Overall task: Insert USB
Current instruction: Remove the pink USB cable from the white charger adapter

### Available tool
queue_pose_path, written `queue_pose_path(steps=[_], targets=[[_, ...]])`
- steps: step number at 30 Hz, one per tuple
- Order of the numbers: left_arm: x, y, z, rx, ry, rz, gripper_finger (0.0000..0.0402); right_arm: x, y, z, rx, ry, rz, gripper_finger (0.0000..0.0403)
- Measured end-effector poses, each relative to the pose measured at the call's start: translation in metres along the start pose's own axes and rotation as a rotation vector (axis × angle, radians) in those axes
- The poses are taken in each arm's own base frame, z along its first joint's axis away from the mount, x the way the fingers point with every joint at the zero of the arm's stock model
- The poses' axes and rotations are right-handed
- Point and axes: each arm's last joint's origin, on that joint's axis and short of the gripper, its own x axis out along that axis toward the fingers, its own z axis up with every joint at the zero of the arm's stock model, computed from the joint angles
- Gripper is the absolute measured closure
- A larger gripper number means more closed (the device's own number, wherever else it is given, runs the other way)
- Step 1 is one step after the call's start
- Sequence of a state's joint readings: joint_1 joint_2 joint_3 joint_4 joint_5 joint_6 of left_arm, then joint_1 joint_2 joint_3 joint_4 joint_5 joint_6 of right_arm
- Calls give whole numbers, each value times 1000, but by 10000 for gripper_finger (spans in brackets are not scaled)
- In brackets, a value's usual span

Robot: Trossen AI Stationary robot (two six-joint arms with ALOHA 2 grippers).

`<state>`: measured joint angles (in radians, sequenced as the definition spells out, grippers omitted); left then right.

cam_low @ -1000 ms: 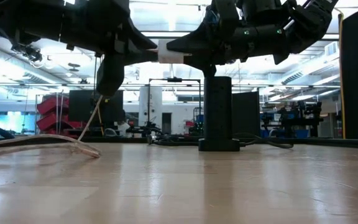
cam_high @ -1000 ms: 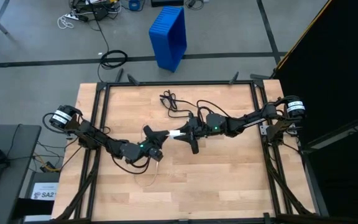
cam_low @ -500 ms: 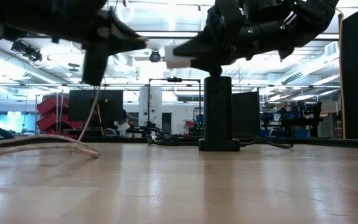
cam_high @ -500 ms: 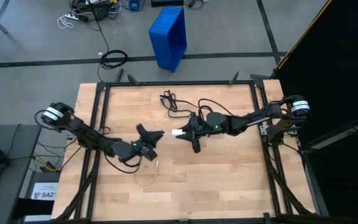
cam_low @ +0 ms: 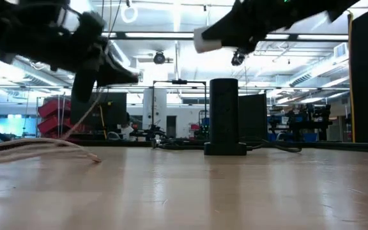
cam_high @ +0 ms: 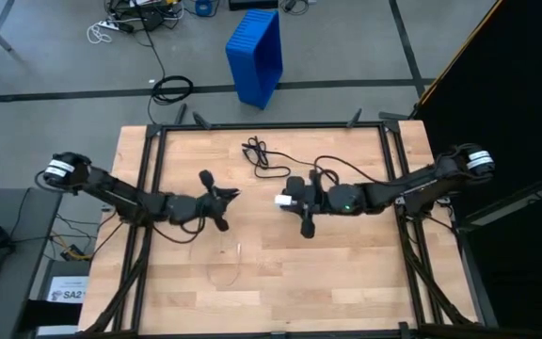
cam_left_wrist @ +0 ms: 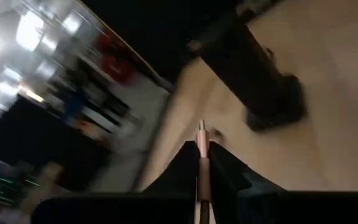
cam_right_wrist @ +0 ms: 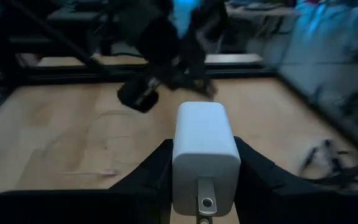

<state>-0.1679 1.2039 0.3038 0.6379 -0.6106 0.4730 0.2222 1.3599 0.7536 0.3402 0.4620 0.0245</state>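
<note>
My left gripper [cam_high: 224,197] is shut on a thin pinkish USB cable near its plug [cam_left_wrist: 202,133]. The cable's slack [cam_high: 226,273] hangs down and lies looped on the wooden table, also shown in the low view [cam_low: 43,144]. My right gripper [cam_high: 286,201] is shut on a white charger block [cam_right_wrist: 205,152], raised high in the low view [cam_low: 207,39]. The two grippers face each other across a gap. A black upright tower [cam_low: 227,115] stands on its base behind them. My left gripper pinches the cable just behind the plug [cam_left_wrist: 202,155] between its two fingers. The cable runs along the fingers and the plug tip sticks out past them. The plug is lifted clear; the cable hangs slack below to the table. My right gripper pinches the white charger block by its two opposite sides [cam_right_wrist: 185,163] between the fingers. It comes in about level from the table's right. The block is lifted clear and its free end points toward the left gripper.
A black cable [cam_high: 262,155] lies coiled near the table's far edge. A black metal frame [cam_high: 271,126] borders the tabletop. A blue bin [cam_high: 255,55] stands on the floor beyond it. Bare wood lies near the table's near edge [cam_high: 346,292].
The grippers have drawn apart: the left toward the table's left edge and lower, the right toward the right edge and higher. The plug end and the white block, together a second ago, now stand separated. The hanging cable has swung left with the left gripper.
</note>
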Motion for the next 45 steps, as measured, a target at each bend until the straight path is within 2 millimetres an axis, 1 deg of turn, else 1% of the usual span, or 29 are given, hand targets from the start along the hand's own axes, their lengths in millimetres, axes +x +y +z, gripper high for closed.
queue_pose_path(steps=[3,5,7,10,14,19,25,27,30,35,41,43,45], targets=[[8,8,-11,-127,73,-73,401,-16,2,7,-38,-27,-147,312],[12,12,-18,-196,120,-85,401,-25,1,4,-60,-28,-257,312],[15,16,-23,-264,142,-103,401,-30,-3,-3,-71,-18,-351,312],[18,19,-30,-327,186,-135,402,-33,-17,-17,-68,8,-453,312],[22,21,-42,-373,266,-134,401,-33,-41,-45,-37,63,-540,312],[30,19,-56,-392,342,-170,401,-42,-78,-82,92,96,-656,312],[41,18,-66,-421,346,-200,401,-56,-113,-130,265,92,-687,312],[44,18,-68,-435,334,-224,401,-61,-122,-145,302,105,-685,312],[47,19,-71,-446,328,-224,401,-67,-129,-160,335,118,-674,312],[50,23,-71,-459,306,-199,401,-70,-137,-177,389,187,-671,312],[52,26,-72,-473,285,-192,401,-68,-139,-190,411,269,-681,312],[52,27,-72,-475,283,-189,401,-67,-139,-192,410,273,-682,310],[52,28,-71,-479,274,-184,401,-66,-139,-193,410,280,-680,288]])
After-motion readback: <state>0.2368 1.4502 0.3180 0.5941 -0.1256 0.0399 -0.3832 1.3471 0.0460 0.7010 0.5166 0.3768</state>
